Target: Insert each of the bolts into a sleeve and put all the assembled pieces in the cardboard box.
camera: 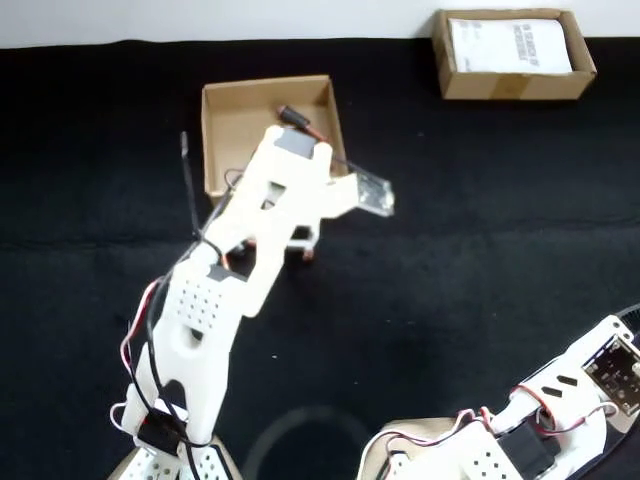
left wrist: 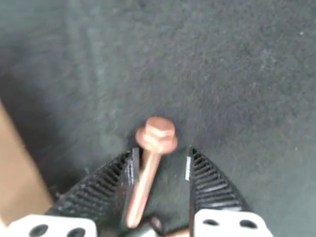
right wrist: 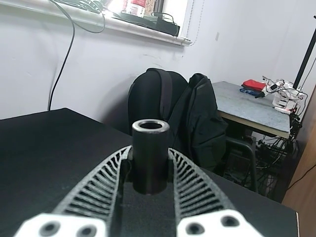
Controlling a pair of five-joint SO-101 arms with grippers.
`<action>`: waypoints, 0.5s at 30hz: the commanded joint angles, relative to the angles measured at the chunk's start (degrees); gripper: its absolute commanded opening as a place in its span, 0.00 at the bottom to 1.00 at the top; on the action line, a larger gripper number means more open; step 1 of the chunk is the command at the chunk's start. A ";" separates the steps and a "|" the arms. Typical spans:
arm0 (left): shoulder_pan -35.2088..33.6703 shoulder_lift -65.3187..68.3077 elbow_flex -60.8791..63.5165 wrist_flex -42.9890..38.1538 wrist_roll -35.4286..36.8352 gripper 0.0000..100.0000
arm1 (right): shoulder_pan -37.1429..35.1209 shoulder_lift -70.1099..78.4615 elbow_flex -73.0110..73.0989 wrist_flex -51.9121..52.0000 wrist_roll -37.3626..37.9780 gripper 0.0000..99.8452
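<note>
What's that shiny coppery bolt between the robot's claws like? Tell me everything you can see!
The bolt looks like copper-coloured metal: a six-sided head on a round collar, then a straight shank. It sits between the open fingers of the left gripper, head pointing away from it, shank lying along one finger and clear of the other. The black mat lies behind it.

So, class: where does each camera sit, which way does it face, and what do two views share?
High view: above the table, looking down on cardboard box and both arms.
Left wrist view: on left arm, facing down at table; left gripper around a bolt.
Right wrist view: on right arm, facing level into the room; right gripper holds a sleeve.
Shared: high and left wrist views show the box.
</note>
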State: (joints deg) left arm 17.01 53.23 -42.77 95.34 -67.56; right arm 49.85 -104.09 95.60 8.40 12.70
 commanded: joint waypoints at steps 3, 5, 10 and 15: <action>1.98 3.03 -1.10 -0.18 0.00 0.10 | -0.57 -0.92 7.69 -0.22 0.70 0.01; 2.07 3.30 -2.07 -0.18 0.00 0.02 | -0.57 -0.92 7.69 -0.04 0.70 0.01; 2.51 2.86 -2.59 0.35 7.12 0.01 | -2.24 -0.48 7.78 0.22 0.35 0.01; 3.12 -2.33 -11.21 6.33 24.70 0.01 | -6.20 -0.92 7.60 5.58 0.35 0.01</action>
State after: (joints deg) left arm 19.56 55.87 -49.54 99.65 -52.88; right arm 46.07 -104.09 95.60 11.38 12.70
